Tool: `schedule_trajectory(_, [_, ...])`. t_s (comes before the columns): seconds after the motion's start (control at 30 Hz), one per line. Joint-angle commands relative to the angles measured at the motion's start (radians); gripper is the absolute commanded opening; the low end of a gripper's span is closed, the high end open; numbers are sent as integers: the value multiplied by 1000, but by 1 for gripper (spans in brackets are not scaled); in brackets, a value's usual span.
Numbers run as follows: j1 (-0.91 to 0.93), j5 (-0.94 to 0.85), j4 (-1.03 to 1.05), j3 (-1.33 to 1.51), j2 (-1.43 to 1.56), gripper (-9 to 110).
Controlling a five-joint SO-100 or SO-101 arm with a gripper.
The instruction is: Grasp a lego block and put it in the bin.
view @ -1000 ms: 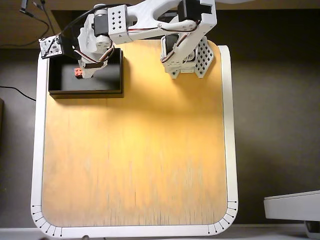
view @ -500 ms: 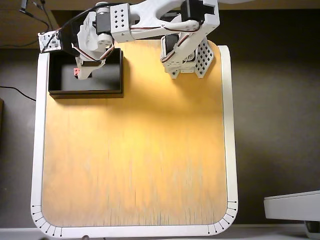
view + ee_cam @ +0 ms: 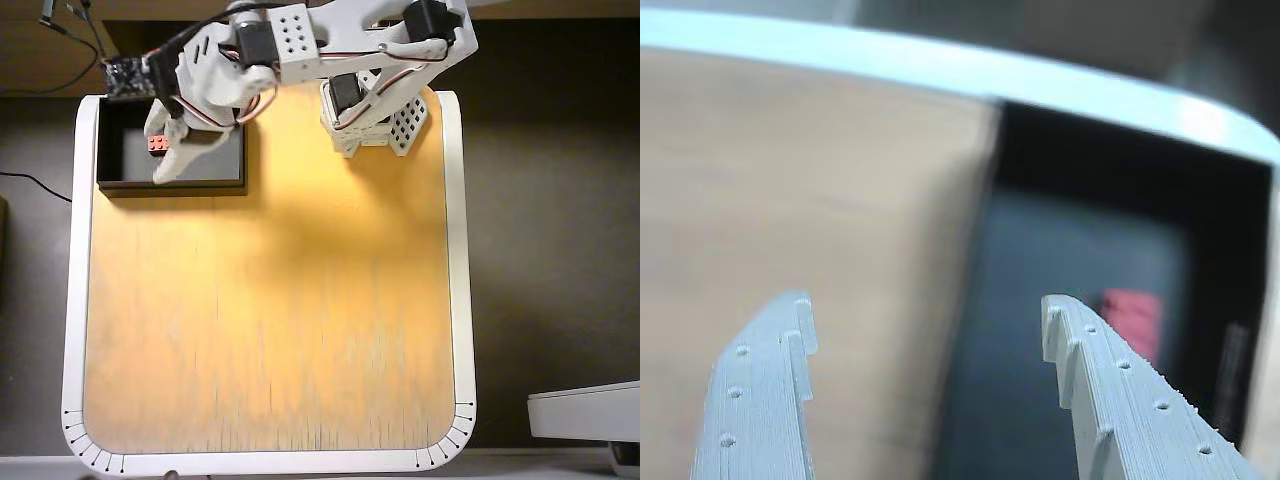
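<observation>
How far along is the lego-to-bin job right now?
Done: the lego block lies on the floor of the bin, clear of the gripper in the wrist view. In hand: nothing; the fingers stand open and empty above the bin's edge. Left: apparently only pulling the arm away; no other block shows on the table.

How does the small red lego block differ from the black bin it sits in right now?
The small bright red plastic lego block is far smaller than the shallow rectangular black bin. The block is vivid red; the bin has black walls and a dark grey floor. The block lies inside, while the bin stands directly on the wooden table. Both are rectangular, and the open claw touches neither.
</observation>
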Motion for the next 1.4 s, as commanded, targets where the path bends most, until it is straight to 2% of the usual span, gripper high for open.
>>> schedule_trajectory(0.0, [-147,-51,-17,-18,138,23])
schedule_trajectory(0.9, [-1081,-109,-32,18,396,23])
schedule_trajectory(1.13, [-1243,-97,-32,149,515,23])
schedule_trajectory(1.37, [-1279,-52,-35,364,637,16])
